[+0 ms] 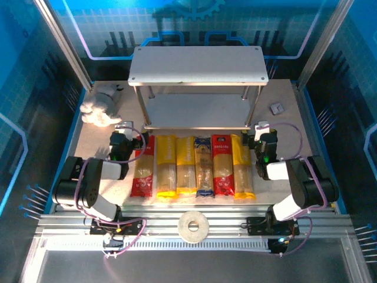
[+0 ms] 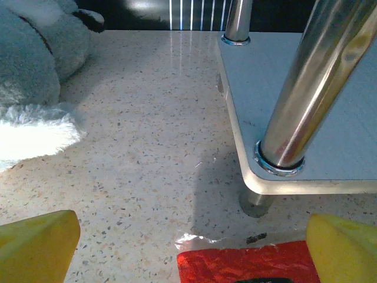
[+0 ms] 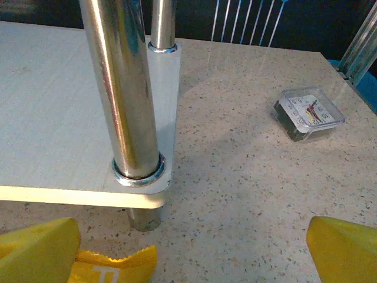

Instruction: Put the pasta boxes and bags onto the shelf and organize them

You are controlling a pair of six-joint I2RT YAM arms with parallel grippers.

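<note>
Six pasta packs lie side by side on the table in front of the shelf (image 1: 197, 65): a red one (image 1: 143, 168), two yellow ones (image 1: 165, 165) (image 1: 185, 165), a dark blue one (image 1: 204, 167), another red one (image 1: 222, 165) and a third yellow one (image 1: 242, 167). My left gripper (image 1: 125, 134) (image 2: 191, 244) hangs open just left of the row, over the far end of the red pack (image 2: 247, 265), by the shelf's front left leg (image 2: 294, 100). My right gripper (image 1: 262, 137) (image 3: 191, 247) is open at the row's right end, the yellow pack's tip (image 3: 112, 265) beside its left finger.
A white-and-grey plush toy (image 1: 100, 109) (image 2: 35, 88) sits left of the shelf. A small clear box (image 1: 277, 108) (image 3: 308, 113) lies to the right of it. A tape roll (image 1: 194, 226) rests on the rails near the arm bases. The shelf's lower board (image 1: 197, 112) is bare.
</note>
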